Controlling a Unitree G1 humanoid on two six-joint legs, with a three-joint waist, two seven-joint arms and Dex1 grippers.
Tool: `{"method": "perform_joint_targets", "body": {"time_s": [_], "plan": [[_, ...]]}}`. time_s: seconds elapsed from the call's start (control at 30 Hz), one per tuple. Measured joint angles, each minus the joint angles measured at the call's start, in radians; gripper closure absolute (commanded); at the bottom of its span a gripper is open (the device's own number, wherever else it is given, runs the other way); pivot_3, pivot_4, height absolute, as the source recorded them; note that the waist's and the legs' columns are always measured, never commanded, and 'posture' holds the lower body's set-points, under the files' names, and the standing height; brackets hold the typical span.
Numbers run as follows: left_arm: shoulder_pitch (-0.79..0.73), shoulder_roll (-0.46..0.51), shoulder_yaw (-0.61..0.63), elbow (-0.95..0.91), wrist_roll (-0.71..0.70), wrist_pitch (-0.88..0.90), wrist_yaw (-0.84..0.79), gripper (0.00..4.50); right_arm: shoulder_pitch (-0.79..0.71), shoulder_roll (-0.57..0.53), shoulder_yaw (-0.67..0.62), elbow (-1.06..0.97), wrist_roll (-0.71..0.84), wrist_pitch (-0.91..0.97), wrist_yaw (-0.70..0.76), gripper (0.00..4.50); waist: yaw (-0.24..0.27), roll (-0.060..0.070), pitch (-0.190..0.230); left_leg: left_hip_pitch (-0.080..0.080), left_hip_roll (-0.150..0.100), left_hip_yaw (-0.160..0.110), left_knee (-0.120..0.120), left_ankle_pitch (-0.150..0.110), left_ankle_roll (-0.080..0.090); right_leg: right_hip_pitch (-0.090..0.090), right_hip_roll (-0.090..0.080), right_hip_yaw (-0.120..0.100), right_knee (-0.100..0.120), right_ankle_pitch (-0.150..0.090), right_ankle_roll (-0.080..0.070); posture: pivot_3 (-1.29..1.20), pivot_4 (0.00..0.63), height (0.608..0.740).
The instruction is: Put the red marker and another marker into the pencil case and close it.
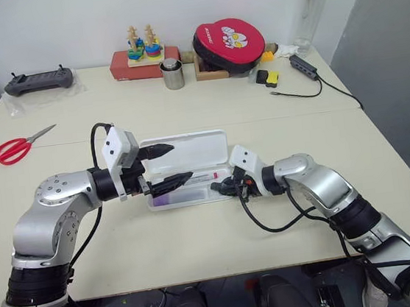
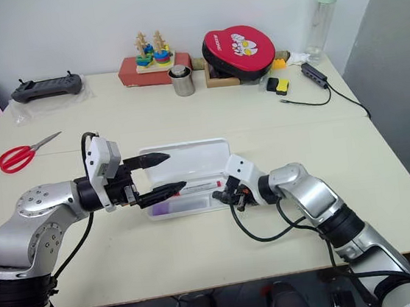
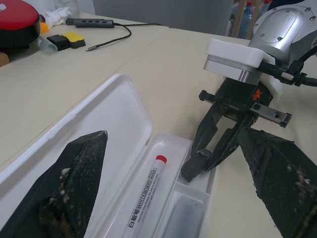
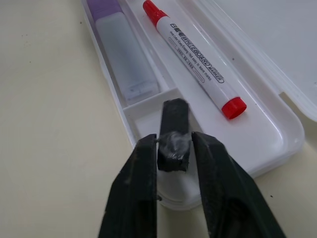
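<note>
The pencil case is lying open on the table, lid flat behind the tray. Red marker and lilac marker are both sitting inside already, side by side in separate compartments. Right gripper is hovering at the tray's end, fingers loosely around a small black piece (seemingly dropping it in). Left gripper is waiting wide open, holding nothing, over the case. Step now: releasing the black piece. Next move needs the lid swung over & pressed shut w/o jostling the tray.
</note>
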Motion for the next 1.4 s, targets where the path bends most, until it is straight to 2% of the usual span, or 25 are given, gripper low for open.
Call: {"method": "perform_joint_targets", "body": {"time_s": [0.2,0.27,0.3,0.33,0.37,0.43,0.5,0.6,0.73,0.83,0.93,1.13,1.27,1.4], "plan": [[0.000,-0.009,0.007,-0.007,0.000,0.002,0.022,0.00,-0.009,0.025,-0.062,0.001,0.037,0.001,0.013,1.36,0.000,0.000,0.000,0.000,0.000,0.000,0.000,0.000,0.000,0.000,0.000,0.000,0.000,0.000,0.000,0.00,0.150,0.740],[0.004,-0.022,0.034,-0.010,-0.022,0.029,0.058,0.00,-0.031,0.061,-0.121,0.008,0.078,-0.002,0.013,0.93,-0.001,0.000,0.000,0.000,0.000,0.000,0.000,0.000,0.000,0.000,0.000,0.000,0.001,0.000,0.000,0.00,0.150,0.740],[0.009,-0.029,0.057,-0.010,-0.035,0.045,0.083,0.00,-0.051,0.089,-0.167,0.010,0.113,-0.006,0.013,1.33,-0.002,0.000,0.000,0.000,0.000,0.000,0.000,0.000,0.000,0.000,0.000,0.000,0.001,0.000,0.000,0.00,0.150,0.740],[0.012,-0.033,0.072,-0.011,-0.042,0.050,0.097,0.00,-0.068,0.106,-0.198,0.012,0.137,-0.010,0.013,1.31,-0.004,0.000,0.000,0.000,0.000,0.000,0.000,0.000,0.000,0.000,0.000,0.000,0.001,0.000,0.000,0.00,0.150,0.740],[0.013,-0.039,0.087,-0.013,-0.048,0.058,0.115,0.00,-0.095,0.121,-0.232,0.013,0.159,-0.021,0.010,1.74,-0.004,0.000,0.000,0.000,0.000,0.000,0.000,0.000,0.000,0.000,0.000,0.000,0.001,0.000,0.000,0.00,0.150,0.740],[0.036,-0.053,0.156,-0.018,-0.080,0.084,0.176,0.00,-0.189,0.184,-0.335,0.076,0.199,-0.050,-0.046,2.24,-0.009,0.000,0.000,0.000,0.001,0.000,0.000,0.000,0.000,0.000,0.000,0.000,0.001,0.000,0.000,0.00,0.150,0.740],[0.049,-0.064,0.202,-0.020,-0.100,0.092,0.213,0.00,-0.264,0.196,-0.380,0.144,0.199,-0.077,-0.092,2.68,-0.007,0.000,0.000,0.000,0.001,-0.001,0.000,0.000,0.000,0.000,0.000,-0.001,0.001,0.000,0.000,0.00,0.150,0.740],[0.082,-0.073,0.269,-0.036,-0.132,0.111,0.264,0.00,-0.377,0.218,-0.392,0.334,0.134,-0.137,-0.187,3.40,-0.006,0.000,0.000,0.000,0.000,0.000,0.000,0.000,0.000,0.000,0.000,0.000,0.001,0.001,-0.001,0.00,0.150,0.740],[0.134,-0.074,0.297,-0.078,-0.145,0.113,0.291,0.00,-0.455,0.245,-0.365,0.565,0.048,-0.194,-0.254,4.41,-0.002,0.000,0.000,0.000,0.000,0.000,-0.001,0.000,0.000,0.000,0.000,0.000,0.000,0.002,-0.003,0.00,0.150,0.740],[0.177,-0.074,0.334,-0.111,-0.146,0.110,0.318,0.00,-0.493,0.269,-0.312,0.731,-0.037,-0.250,-0.270,4.41,-0.006,0.000,0.000,0.000,0.000,0.001,-0.003,0.000,0.000,-0.001,0.000,0.001,0.000,0.002,-0.003,0.00,0.150,0.740],[0.218,-0.066,0.382,-0.156,-0.171,0.116,0.330,0.00,-0.493,0.290,-0.262,0.782,-0.063,-0.273,-0.197,4.41,-0.007,0.000,0.000,0.000,0.000,0.001,-0.005,0.000,0.000,-0.002,0.000,0.000,0.000,0.001,-0.005,0.00,0.150,0.740],[0.325,-0.028,0.431,-0.221,-0.230,0.152,0.309,0.00,-0.389,0.251,-0.160,0.570,-0.076,-0.291,0.035,4.41,-0.006,-0.001,0.000,0.001,0.001,0.000,-0.007,0.000,0.000,-0.002,0.000,-0.001,0.001,0.000,-0.005,0.00,0.150,0.740],[0.355,0.000,0.450,-0.234,-0.255,0.157,0.292,0.00,-0.279,0.231,-0.107,0.440,-0.075,-0.283,0.118,4.41,-0.007,-0.001,-0.001,0.003,0.001,0.000,-0.007,0.000,0.000,-0.001,0.000,-0.001,0.001,-0.002,-0.004,0.00,0.150,0.740],[0.375,0.015,0.423,-0.249,-0.257,0.158,0.260,0.00,-0.179,0.194,0.002,0.326,-0.120,-0.276,0.165,4.41,-0.006,-0.001,0.000,0.004,0.001,0.001,-0.007,0.000,-0.001,-0.001,0.000,0.000,0.001,-0.002,-0.004,0.00,0.150,0.740]]}}
